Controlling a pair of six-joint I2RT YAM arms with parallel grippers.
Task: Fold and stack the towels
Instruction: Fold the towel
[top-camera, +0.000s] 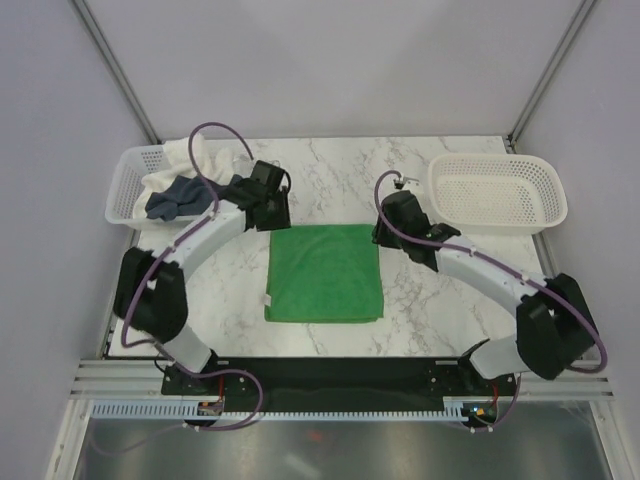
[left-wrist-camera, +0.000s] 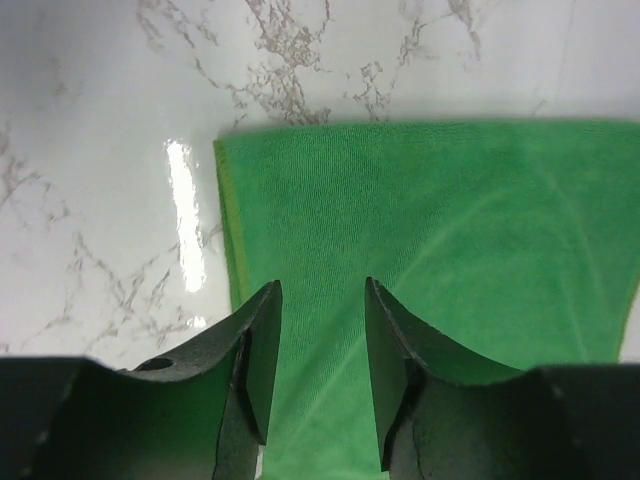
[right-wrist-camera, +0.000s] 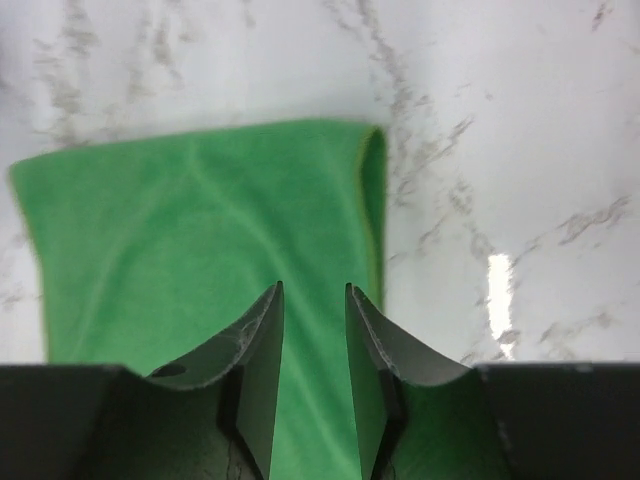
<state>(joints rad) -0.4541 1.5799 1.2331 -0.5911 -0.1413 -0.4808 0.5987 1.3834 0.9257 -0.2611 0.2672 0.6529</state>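
A bright green towel (top-camera: 323, 272) lies folded flat in the middle of the marble table. My left gripper (top-camera: 274, 220) hovers over its far left corner, jaws apart and holding nothing. My right gripper (top-camera: 386, 236) hovers over the far right corner, also open and holding nothing. The left wrist view shows the green towel (left-wrist-camera: 430, 220) under the left gripper (left-wrist-camera: 322, 287). In the right wrist view the same towel (right-wrist-camera: 200, 230) lies beneath the right gripper (right-wrist-camera: 314, 290). A dark navy towel (top-camera: 180, 197) and a cream-white towel (top-camera: 188, 152) lie crumpled in the left basket.
The white mesh basket (top-camera: 122, 190) with the two towels stands at the far left of the table. A second white mesh basket (top-camera: 497, 190) stands at the far right with nothing in it. Bare marble (top-camera: 330, 170) lies between the baskets.
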